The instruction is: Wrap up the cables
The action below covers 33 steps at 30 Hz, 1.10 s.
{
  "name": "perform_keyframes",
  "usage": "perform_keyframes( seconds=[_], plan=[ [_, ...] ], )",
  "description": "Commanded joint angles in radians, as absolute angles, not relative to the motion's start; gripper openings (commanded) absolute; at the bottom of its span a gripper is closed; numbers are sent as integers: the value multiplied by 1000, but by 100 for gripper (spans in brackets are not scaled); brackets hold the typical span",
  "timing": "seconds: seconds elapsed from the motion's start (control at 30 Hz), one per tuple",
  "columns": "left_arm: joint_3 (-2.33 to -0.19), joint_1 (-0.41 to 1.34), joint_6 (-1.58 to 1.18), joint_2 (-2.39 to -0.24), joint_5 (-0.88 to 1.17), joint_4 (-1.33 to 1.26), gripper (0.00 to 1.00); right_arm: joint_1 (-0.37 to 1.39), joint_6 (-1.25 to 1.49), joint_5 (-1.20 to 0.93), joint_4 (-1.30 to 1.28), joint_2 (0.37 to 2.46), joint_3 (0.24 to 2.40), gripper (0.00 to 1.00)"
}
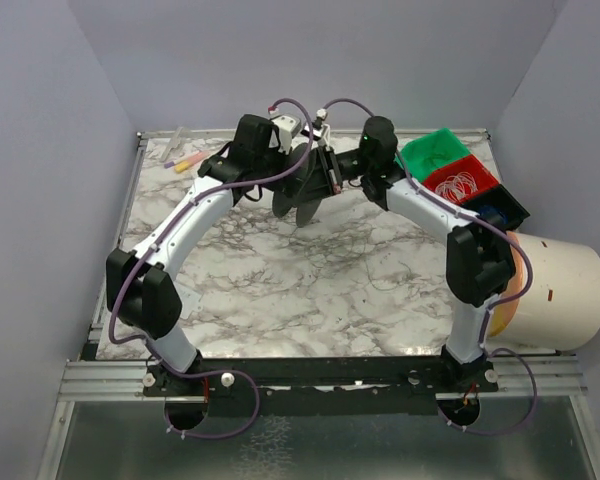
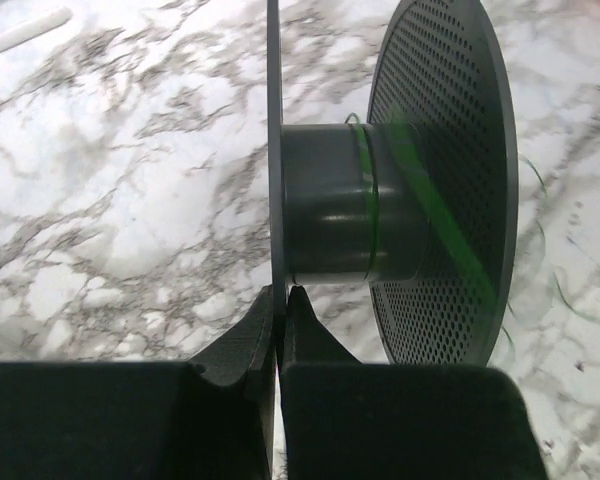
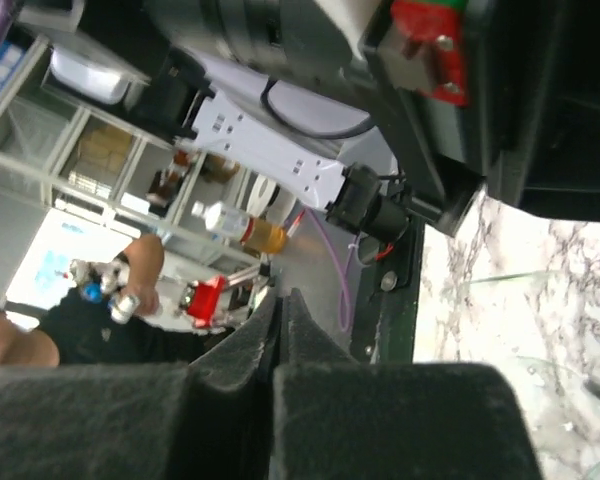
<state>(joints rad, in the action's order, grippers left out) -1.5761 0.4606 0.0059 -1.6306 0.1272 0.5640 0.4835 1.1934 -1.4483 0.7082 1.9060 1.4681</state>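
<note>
Looking down from above: left arm [image 1: 195, 215] and right arm [image 1: 430, 205] meet at the far centre of the marble table [image 1: 280, 290] around the black spool [image 1: 305, 200], which is held on edge. The coiled cables [image 1: 457, 184] sit in the red bin [image 1: 480, 170], well apart to the spool's right. Left wrist: left gripper [image 2: 278, 295] is clamped on the spool's thin solid flange, just below the hub [image 2: 325, 200]. One greenish strand [image 2: 365, 200] circles the hub beside the perforated flange [image 2: 450, 150], with loose strands [image 2: 575, 305] on the marble beyond. Right wrist: right gripper [image 3: 280, 300] is pressed closed, and I cannot tell if it pinches anything. Faint strands [image 3: 500, 278] lie on the marble, apart from it.
</note>
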Motion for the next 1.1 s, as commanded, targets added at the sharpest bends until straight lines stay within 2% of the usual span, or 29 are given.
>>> perform_keyframes(
  seconds=[0.0, 0.03, 0.2, 0.33, 0.37, 0.5, 0.57, 0.63, 0.7, 0.8, 1.07],
  plan=[
    [-1656, 444, -108, -1662, 32, 519, 0, 507, 399, -1274, -241, 1878, 1652, 1],
    [-1668, 439, -123, -1661, 39, 517, 0, 511, 299, -1229, -328, 1875, 1670, 0],
    [-1701, 375, -219, -1642, 174, 465, 0, 517, 276, -1069, -204, 1781, 1479, 1],
    [-1762, 360, -224, -1643, 214, 464, 0, 515, -24, -974, -221, 1712, 1381, 1],
    [-1776, 358, -224, -1641, 215, 467, 0, 514, -117, -930, -215, 1688, 1346, 5],
    [-1822, 343, -224, -1632, 227, 477, 0, 517, -374, -760, -199, 1632, 1245, 34],
    [-1836, 338, -227, -1628, 246, 479, 0, 517, -412, -707, -171, 1624, 1216, 47],
    [-1849, 333, -236, -1627, 269, 479, 0, 517, -422, -679, -108, 1611, 1175, 66],
    [-1862, 327, -247, -1627, 304, 477, 0, 516, -408, -647, -65, 1617, 1158, 76],
    [-1875, 314, -269, -1619, 343, 461, 0, 517, -408, -632, -90, 1650, 1175, 78],
    [-1889, 292, -308, -1615, 391, 443, 0, 542, -513, -662, 15, 1666, 1062, 81]
  ],
)
